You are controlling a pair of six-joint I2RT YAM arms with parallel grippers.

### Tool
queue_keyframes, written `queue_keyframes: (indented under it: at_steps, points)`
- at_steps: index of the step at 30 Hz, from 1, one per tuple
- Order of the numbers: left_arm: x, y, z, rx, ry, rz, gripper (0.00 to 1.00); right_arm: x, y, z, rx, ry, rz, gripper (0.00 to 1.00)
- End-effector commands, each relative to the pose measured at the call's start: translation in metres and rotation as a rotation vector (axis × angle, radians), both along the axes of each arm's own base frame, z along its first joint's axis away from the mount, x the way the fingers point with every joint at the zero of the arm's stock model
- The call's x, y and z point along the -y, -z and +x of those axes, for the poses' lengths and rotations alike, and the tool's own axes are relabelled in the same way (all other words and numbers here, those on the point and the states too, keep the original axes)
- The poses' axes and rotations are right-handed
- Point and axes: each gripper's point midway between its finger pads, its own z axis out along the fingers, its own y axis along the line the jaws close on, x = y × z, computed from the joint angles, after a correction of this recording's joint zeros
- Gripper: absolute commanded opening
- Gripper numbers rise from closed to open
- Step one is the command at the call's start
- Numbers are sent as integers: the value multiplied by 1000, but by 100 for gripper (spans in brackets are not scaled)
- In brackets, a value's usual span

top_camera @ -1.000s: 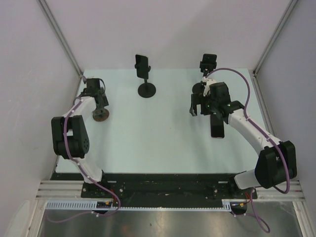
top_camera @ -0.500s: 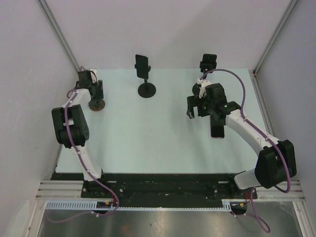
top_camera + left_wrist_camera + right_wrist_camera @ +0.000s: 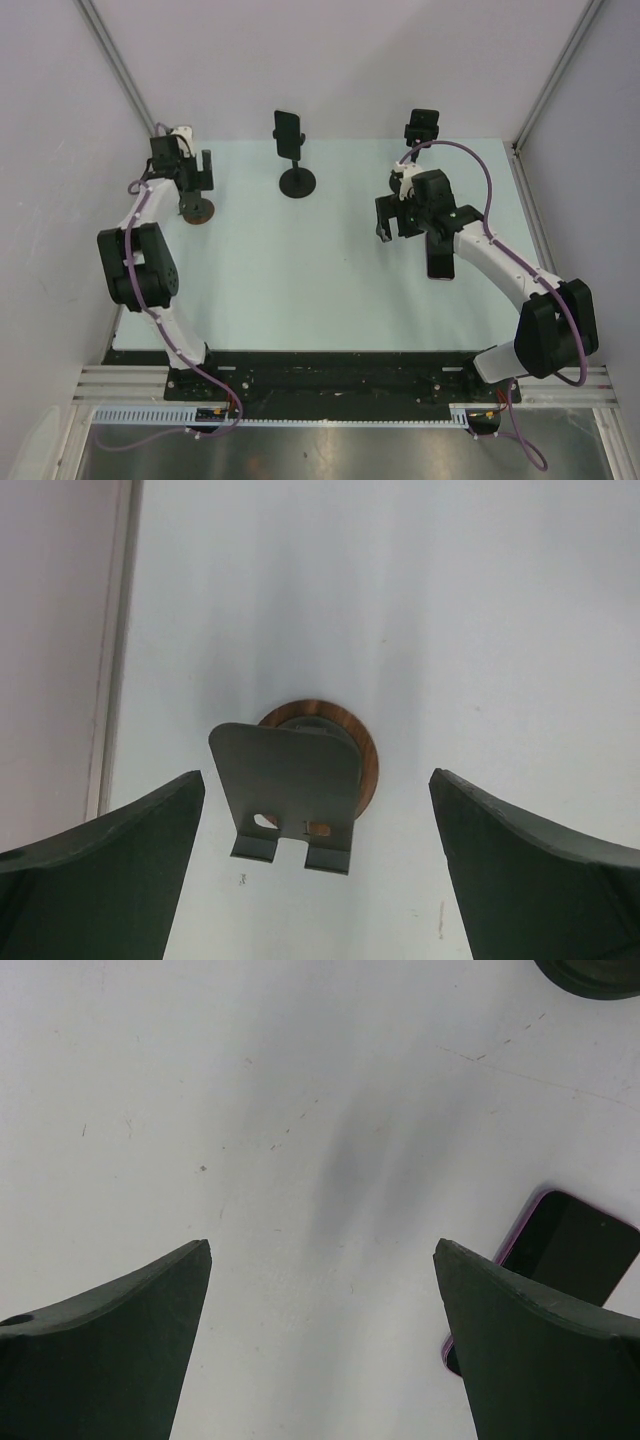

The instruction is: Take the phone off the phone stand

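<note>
Your left hand (image 3: 317, 776) is spread wide and empty, hanging over a bare grey metal stand on a round wooden base (image 3: 197, 209). Drop lower and a finger could knock it over.

In the middle, the slim dark phone (image 3: 289, 131) sits upright in the black round-footed stand (image 3: 297, 183), untouched. Pull it sideways and the small foot may tip or slide.

Your right hand (image 3: 322, 1247) is also wide and empty, hovering beside a second dark, pink-edged phone (image 3: 565, 1260) lying flat on the pale worktop (image 3: 320, 270). A low sweep would shove it.
</note>
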Motion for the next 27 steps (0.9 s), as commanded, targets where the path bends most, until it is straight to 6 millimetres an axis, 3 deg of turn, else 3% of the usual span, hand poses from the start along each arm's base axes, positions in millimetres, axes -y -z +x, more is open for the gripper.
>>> queue_keyframes:
  at_steps: [1, 6, 12, 16, 18, 19, 27]
  points:
    - [34, -106, 8, 239, 114, -7, 100, -3, -16, 9, 72, -8, -6, 100]
    - [103, -171, 11, 379, 288, -69, 100, -6, -20, 5, 81, -18, -10, 100]
    - [187, -214, 18, 464, 495, -180, 100, -3, -25, 0, 106, -15, -6, 100]
    - [228, -219, 29, 484, 577, -191, 100, -3, -29, -3, 121, -12, 9, 100]
    - [239, -226, 35, 504, 595, -201, 100, -3, -32, -3, 127, -11, 13, 100]
    - [248, -216, 40, 490, 606, -208, 100, -2, -32, -3, 129, -10, 12, 100]
    - [276, -207, 69, 524, 642, -266, 100, 1, -31, -6, 138, -4, 5, 100]
